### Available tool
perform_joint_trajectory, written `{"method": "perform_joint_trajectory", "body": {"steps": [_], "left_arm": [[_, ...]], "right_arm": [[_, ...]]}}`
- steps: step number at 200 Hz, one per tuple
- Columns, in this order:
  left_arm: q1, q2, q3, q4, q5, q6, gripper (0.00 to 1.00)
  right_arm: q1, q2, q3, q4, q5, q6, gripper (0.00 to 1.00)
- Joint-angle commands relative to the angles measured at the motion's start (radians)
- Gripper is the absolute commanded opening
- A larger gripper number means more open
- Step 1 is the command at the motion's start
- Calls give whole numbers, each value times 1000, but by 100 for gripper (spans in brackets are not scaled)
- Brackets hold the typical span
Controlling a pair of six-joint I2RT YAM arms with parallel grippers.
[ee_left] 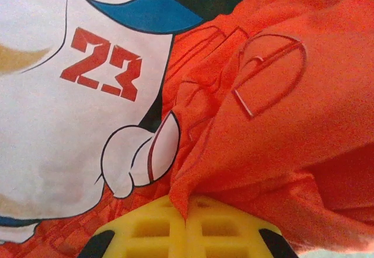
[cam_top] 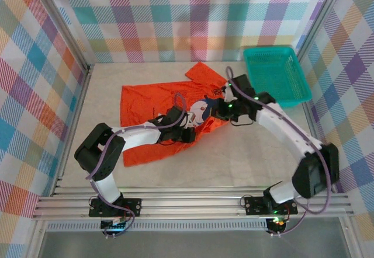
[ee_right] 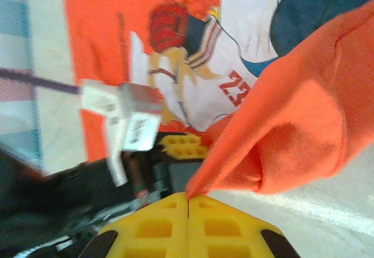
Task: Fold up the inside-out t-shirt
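Orange-red inside-out t-shirt [cam_top: 149, 103] lies rumpled on the tabletop [cam_top: 245, 153], seen from overhead. Left wrist: left tool [ee_left: 186, 211] pinched shut on a cloth ridge beside the print [ee_left: 70, 124]. Right wrist: right tool [ee_right: 187, 202] clamps another peak. First fold seemingly beginning; next, open both tools.

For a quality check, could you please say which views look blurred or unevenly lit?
Top external: sharp except the blurred right arm, evenly lit, t-shirt clear; left wrist: print crisp, left gripper slightly soft; right wrist: soft overall, left arm smeared beyond the right gripper.
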Motion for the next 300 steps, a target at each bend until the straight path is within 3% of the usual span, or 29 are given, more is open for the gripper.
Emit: {"method": "perform_joint_trajectory", "body": {"steps": [1,34,69,97,110,126,149,175,202,227,249,276,300], "left_arm": [[-3,32,-19,-36,-16,9,0],[-5,38,-28,-36,-14,10,0],[-4,34,-10,-39,12,3,0],[-4,-6,-8,-38,3,-3,20],[-4,-27,-6,-42,2,-4,23],[-4,-46,-1,-52,6,-7,22],[-4,-65,1,-61,9,-13,11],[-4,-66,-9,-61,8,-16,3],[-4,-64,-22,-54,19,-24,7],[-4,-68,-47,-35,15,-29,13],[-5,-51,-60,-28,19,-30,9],[-5,-39,-78,-14,25,-35,0],[-4,-43,-84,-18,20,-30,0]], "right_arm": [[-87,-70,4,-37,-76,-1,0],[-185,-83,-40,-20,-82,-12,0],[-164,27,-107,45,-123,-22,0],[-66,70,-176,92,-66,-11,28],[-17,94,-196,104,-36,-3,33],[39,127,-218,137,-3,15,32],[91,183,-218,168,26,39,23],[120,269,-198,173,65,38,27],[124,329,-180,176,97,36,37],[126,358,-163,178,117,33,38],[126,384,-148,181,131,28,36],[126,398,-124,166,144,20,11],[126,384,-119,153,144,14,0]]}}
